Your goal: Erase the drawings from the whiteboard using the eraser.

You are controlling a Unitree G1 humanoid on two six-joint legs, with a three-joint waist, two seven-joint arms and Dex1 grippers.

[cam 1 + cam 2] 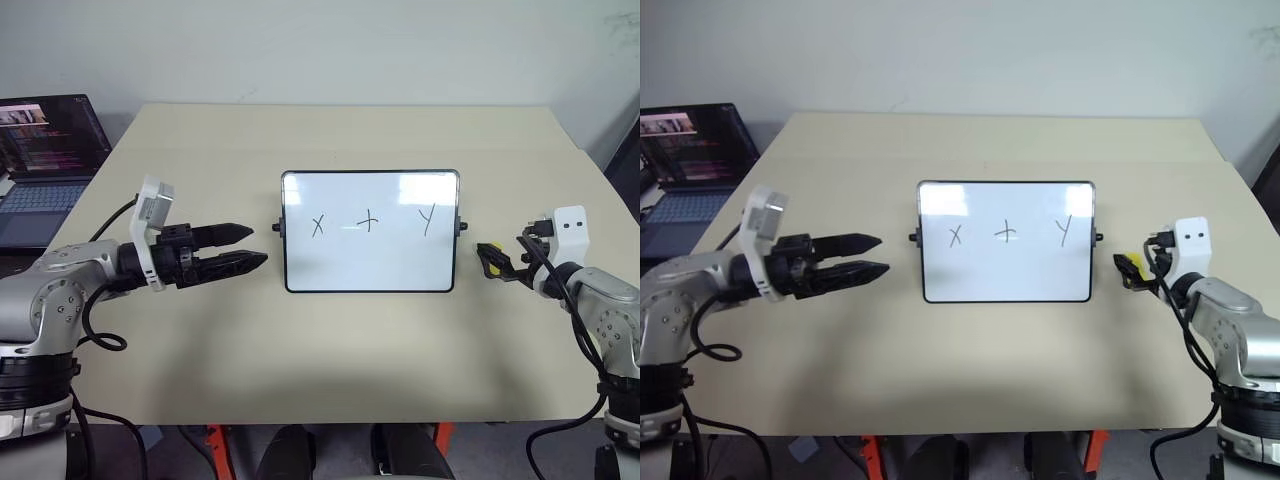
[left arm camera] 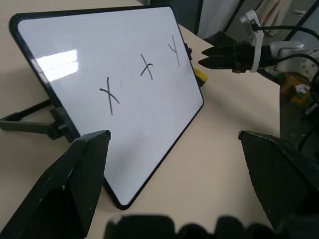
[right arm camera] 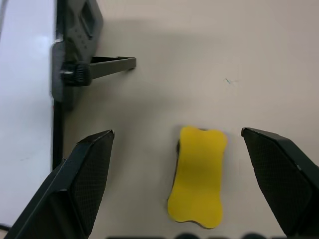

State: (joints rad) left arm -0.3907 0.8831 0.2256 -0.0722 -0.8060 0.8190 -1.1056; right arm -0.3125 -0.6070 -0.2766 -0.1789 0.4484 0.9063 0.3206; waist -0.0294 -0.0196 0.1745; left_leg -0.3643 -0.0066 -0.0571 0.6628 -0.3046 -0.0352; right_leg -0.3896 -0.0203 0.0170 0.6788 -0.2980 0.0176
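Note:
The whiteboard (image 1: 370, 232) stands tilted on its stand at the middle of the table. On it are the black drawings: an X (image 1: 318, 226), a plus (image 1: 369, 220) and a Y (image 1: 428, 218). Just off the board's right edge the yellow eraser (image 3: 198, 177) lies flat on the table. My right gripper (image 3: 178, 132) hangs open over it, one finger on each side, touching nothing. My left gripper (image 1: 258, 245) is open and empty, pointing at the board's left edge from a short way off.
An open laptop (image 1: 45, 160) sits beyond the beige table's (image 1: 330, 350) left side. The board's black stand foot and knob (image 3: 79, 74) stick out close to the eraser. Bare tabletop lies in front of the board.

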